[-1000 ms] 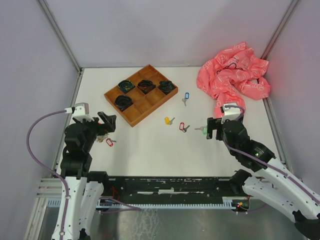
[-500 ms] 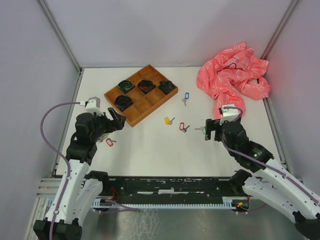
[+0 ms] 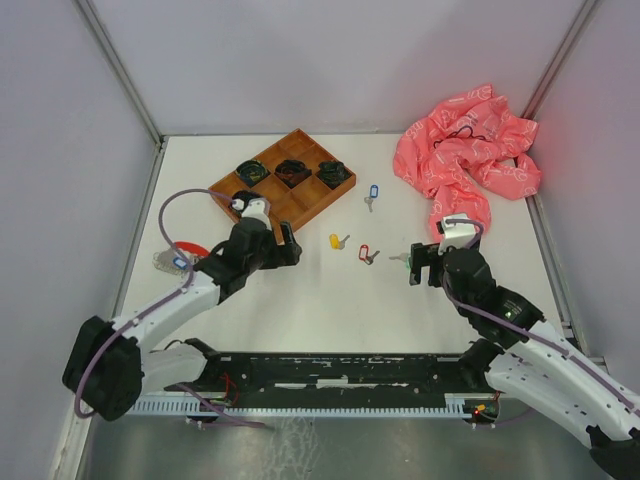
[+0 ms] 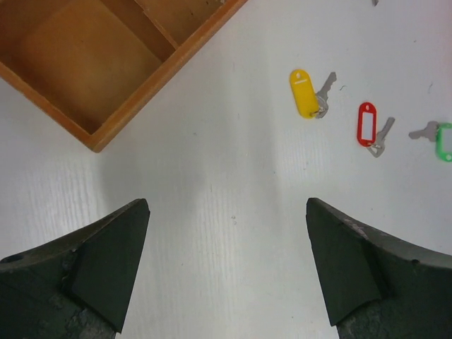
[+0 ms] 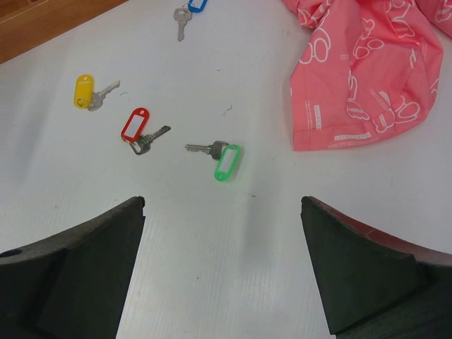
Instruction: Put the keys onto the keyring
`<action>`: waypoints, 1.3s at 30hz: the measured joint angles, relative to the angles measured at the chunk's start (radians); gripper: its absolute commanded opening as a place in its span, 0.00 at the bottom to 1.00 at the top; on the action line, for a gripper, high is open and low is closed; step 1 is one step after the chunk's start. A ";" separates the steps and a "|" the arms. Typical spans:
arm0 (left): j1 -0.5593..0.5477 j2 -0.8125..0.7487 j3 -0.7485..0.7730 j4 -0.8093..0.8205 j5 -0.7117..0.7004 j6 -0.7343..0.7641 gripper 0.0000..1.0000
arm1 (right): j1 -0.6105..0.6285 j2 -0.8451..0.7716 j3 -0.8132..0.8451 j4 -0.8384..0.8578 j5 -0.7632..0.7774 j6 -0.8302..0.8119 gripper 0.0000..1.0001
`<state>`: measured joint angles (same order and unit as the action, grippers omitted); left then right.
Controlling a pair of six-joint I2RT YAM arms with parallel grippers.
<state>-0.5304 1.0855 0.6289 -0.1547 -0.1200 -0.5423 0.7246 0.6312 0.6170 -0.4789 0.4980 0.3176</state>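
My left gripper (image 3: 290, 252) hangs wide open over the bare tabletop (image 3: 300, 300), just off the near corner of the wooden compartment tray (image 3: 310, 205), with nothing between its jaws. In its wrist view the tray's corner compartment is empty. The yellow-tagged key (image 4: 308, 92), the red-tagged key (image 4: 368, 127) and the green-tagged key (image 4: 441, 138) lie in a loose row ahead and to the right, none touching another, all well clear of my fingers (image 4: 106, 268).

My right gripper (image 3: 421, 262) is spread just as wide and holds nothing. It hovers near the green-tagged key, which from above lies just at its left, partly hidden by it. In the wrist view that key lies flat ahead of the open jaws, its blade pointing left toward the red-tagged key. The blue-tagged key (image 5: 187, 13) lies farther back, apart from the other three, between the tray and the crumpled pink cloth (image 3: 465, 160) in the far right corner.

The keyring (image 3: 170, 262) lies on the tabletop near the left edge, beside my left forearm, with a red loop (image 3: 193, 246) at its side — my arm's purple cable (image 3: 170, 215) arches above it, and it is too small for me to tell more. It is well apart from all four keys, which lie loose.

Four of the tray's compartments hold dark bundles (image 3: 291, 172) — what they are I cannot tell.
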 measured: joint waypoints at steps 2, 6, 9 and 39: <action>-0.028 0.072 0.000 0.034 -0.021 -0.007 0.99 | 0.000 -0.003 -0.002 0.000 0.000 0.000 1.00; -0.052 0.211 0.000 0.106 -0.056 -0.015 0.99 | 0.000 -0.004 -0.002 0.000 0.000 0.000 1.00; -0.051 0.292 0.003 0.141 -0.084 -0.019 0.99 | 0.000 -0.004 -0.002 0.000 0.000 0.002 1.00; 0.270 0.766 0.435 0.170 -0.122 0.030 0.99 | 0.000 0.024 -0.010 0.001 -0.018 0.011 1.00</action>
<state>-0.2607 1.8519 1.0641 0.0151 -0.2417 -0.5125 0.7246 0.6548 0.6067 -0.4778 0.4805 0.3286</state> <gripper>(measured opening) 0.994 0.998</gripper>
